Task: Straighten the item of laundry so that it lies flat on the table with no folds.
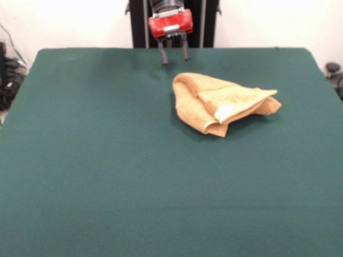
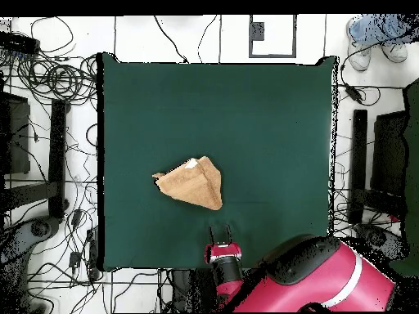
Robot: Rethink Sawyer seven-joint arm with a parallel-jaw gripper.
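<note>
- Where the dark green table (image 1: 107,176) fills nearly the whole front view, its felt-like cover lies smooth, its far edge meeting the black pedestal (image 1: 140,21) at the top.
- Overhead, same table (image 2: 270,114) reads as a green rectangle; white floor around it carries tangles of black cables (image 2: 57,78) and dark equipment on both sides.
- Robot arm (image 2: 327,282): bulky red and black body, enters the overhead view from the bottom right and reaches toward the table's bottom edge.
- Person's feet (image 2: 378,37), blue trouser legs and pale shoes, at the top right corner of the overhead view, off the table.
- Towel (image 1: 222,103): tan-orange terry cloth, bunched into a rough triangle, folded over itself with several layers showing. Sits right of centre in the front view, toward the far half of the table. Overhead (image 2: 192,183), it lies near the table's middle, slightly toward the robot side.
- Gripper (image 1: 173,55): red housing with two dark fingers (image 1: 162,53) pointing down, jaws apart, nothing between them. Hangs near the far table edge, close to the towel but not touching it. Overhead (image 2: 223,239), it is a short way from the towel's nearest corner.
- White tag (image 1: 225,112): small pale patch on the folded front edge of the towel.
</note>
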